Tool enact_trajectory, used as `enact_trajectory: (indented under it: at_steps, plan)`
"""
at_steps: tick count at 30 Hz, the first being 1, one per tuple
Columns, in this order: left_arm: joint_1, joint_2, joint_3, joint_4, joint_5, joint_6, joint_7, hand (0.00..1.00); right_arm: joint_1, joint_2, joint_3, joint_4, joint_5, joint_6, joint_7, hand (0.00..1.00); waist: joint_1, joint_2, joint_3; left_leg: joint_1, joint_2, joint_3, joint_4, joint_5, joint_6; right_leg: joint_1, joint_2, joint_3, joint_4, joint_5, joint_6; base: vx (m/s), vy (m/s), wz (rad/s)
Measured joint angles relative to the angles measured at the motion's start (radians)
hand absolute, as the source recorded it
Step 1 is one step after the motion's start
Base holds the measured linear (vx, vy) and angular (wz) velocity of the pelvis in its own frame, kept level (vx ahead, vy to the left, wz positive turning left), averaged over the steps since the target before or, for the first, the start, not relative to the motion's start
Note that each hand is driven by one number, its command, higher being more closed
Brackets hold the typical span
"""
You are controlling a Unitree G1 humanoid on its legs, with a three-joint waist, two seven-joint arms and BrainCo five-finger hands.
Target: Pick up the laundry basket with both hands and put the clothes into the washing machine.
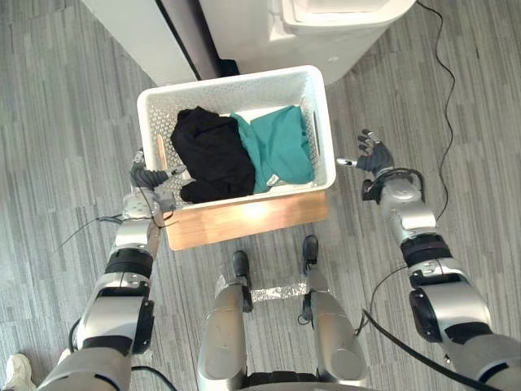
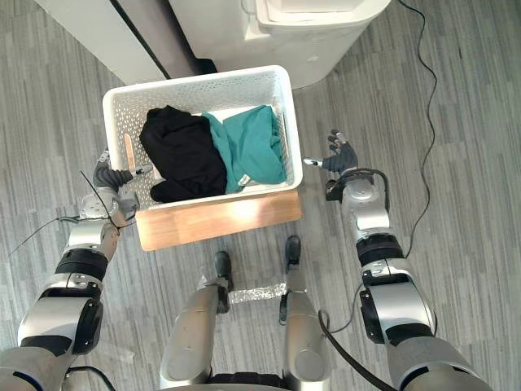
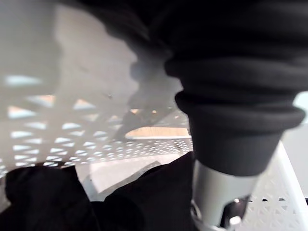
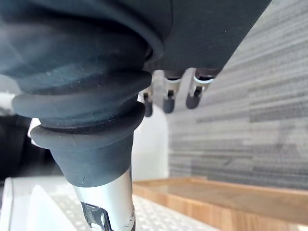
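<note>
Bring released right robot hand (image 1: 370,155) to right wall of basket (image 1: 228,82), level with left robot hand (image 1: 151,181) opposite; left grip open.

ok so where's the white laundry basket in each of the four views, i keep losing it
Left eye view: laundry basket upper middle, on the wooden stand.
Right eye view: the same, a little further toward the view's left.
Left wrist view: its perforated wall from inside, behind the black garment.
Right wrist view: a white perforated part beside the wood.
Shared landmark: the wooden stand, in both eye views and the right wrist view.
</note>
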Motion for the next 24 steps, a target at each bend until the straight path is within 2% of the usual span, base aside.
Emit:
enact_trajectory:
  at_steps: [5,10,20,24]
  plan:
    - [0.006,-0.003,0.018,-0.005,0.0,0.0,-0.003,0.0,-0.002,-0.053,-0.006,-0.033,0.018,0.001,-0.002,0.0,-0.001,-0.001,0.0,-0.019,0.015,0.005,0.046,-0.023,0.001,-0.002,0.009,0.007,0.0,0.007,0.013,-0.04,-0.017,-0.07]
    - [0.006,-0.005,0.02,-0.007,0.0,-0.001,-0.004,0.0,-0.008,-0.067,-0.006,-0.066,0.04,0.001,-0.003,0.0,-0.001,-0.002,0.0,-0.036,0.02,0.005,0.067,-0.029,0.003,-0.011,0.011,0.008,0.003,0.013,0.022,-0.03,-0.011,-0.01]
    - [0.009,-0.028,0.018,-0.007,-0.008,-0.001,-0.004,0.0,-0.029,-0.064,0.045,-0.105,0.058,-0.005,0.0,0.0,0.0,-0.004,-0.001,-0.048,0.023,-0.003,0.078,-0.031,0.006,-0.012,0.011,0.01,0.005,0.023,0.036,-0.04,-0.02,0.01]
    - [0.008,-0.036,0.017,-0.007,-0.008,-0.003,-0.004,0.0,-0.027,-0.036,0.054,-0.104,0.056,-0.004,0.003,0.0,0.001,-0.004,-0.001,-0.051,0.024,-0.009,0.078,-0.03,0.006,-0.012,0.013,0.004,0.005,0.023,0.036,-0.02,-0.025,0.04]
